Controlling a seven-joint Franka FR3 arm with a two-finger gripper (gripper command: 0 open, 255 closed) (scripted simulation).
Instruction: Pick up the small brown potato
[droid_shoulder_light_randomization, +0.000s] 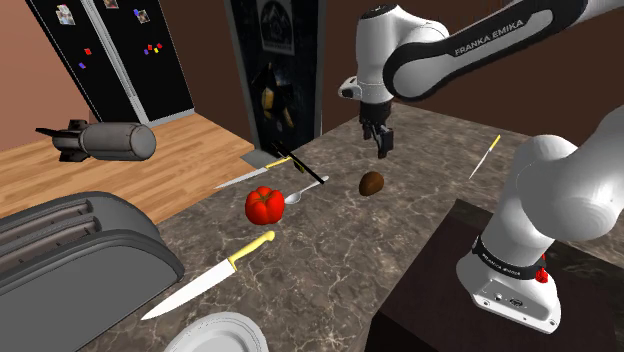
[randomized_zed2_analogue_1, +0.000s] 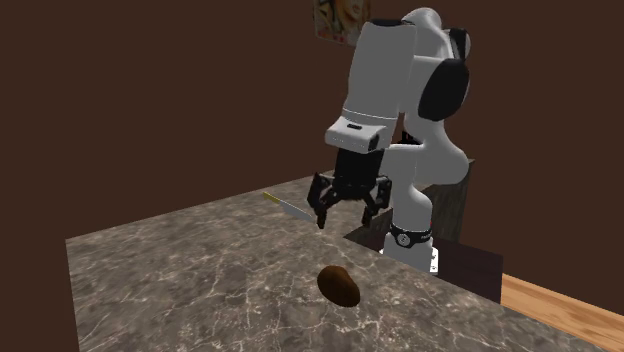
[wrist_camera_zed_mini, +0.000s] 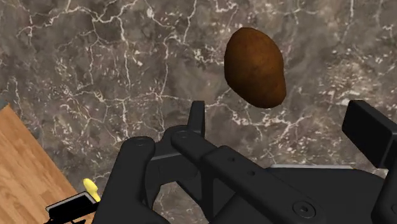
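The small brown potato (droid_shoulder_light_randomization: 371, 183) lies on the dark marble counter (droid_shoulder_light_randomization: 330, 260), about mid-surface. My black gripper (droid_shoulder_light_randomization: 381, 145) hangs a little above it and slightly farther back, open, with nothing between the fingers. In the second exterior view the gripper (randomized_zed2_analogue_1: 349, 215) hovers open behind and above the potato (randomized_zed2_analogue_1: 340, 285). In the wrist view the potato (wrist_camera_zed_mini: 254, 67) sits ahead of the gripper (wrist_camera_zed_mini: 280, 121), just beyond the line between the spread fingertips, touching neither.
A red bell pepper, a spoon and a yellow-handled knife (droid_shoulder_light_randomization: 297, 166) lie to the shoulder view's left of the potato. A yellow-handled knife (droid_shoulder_light_randomization: 210, 280), a plate (droid_shoulder_light_randomization: 215, 335) and a grey toaster (droid_shoulder_light_randomization: 70, 250) sit nearer. Another slim knife (droid_shoulder_light_randomization: 485, 157) lies at the right.
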